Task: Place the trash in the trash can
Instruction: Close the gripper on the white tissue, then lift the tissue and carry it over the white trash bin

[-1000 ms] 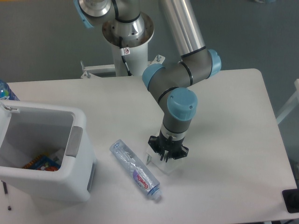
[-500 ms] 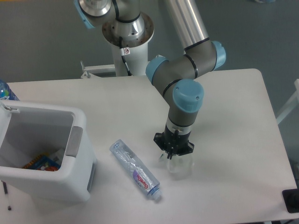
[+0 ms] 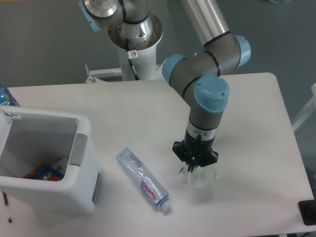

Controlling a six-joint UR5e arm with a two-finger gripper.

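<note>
The crumpled white translucent wrapper (image 3: 201, 177) has risen off the white table (image 3: 256, 118) over the last second, lifted under the black two-finger gripper (image 3: 194, 169), and now hangs farther from the white rectangular plastic trash can (image 3: 79, 148) than before; the fingers look pressed together on its top, though the pinch is partly hidden. It seems gripped and lifted, so the carry to the can remains. The crushed clear plastic bottle with purple-pink label (image 3: 143, 179) lies unmoved between can and gripper; its label writing is too small to read.
</note>
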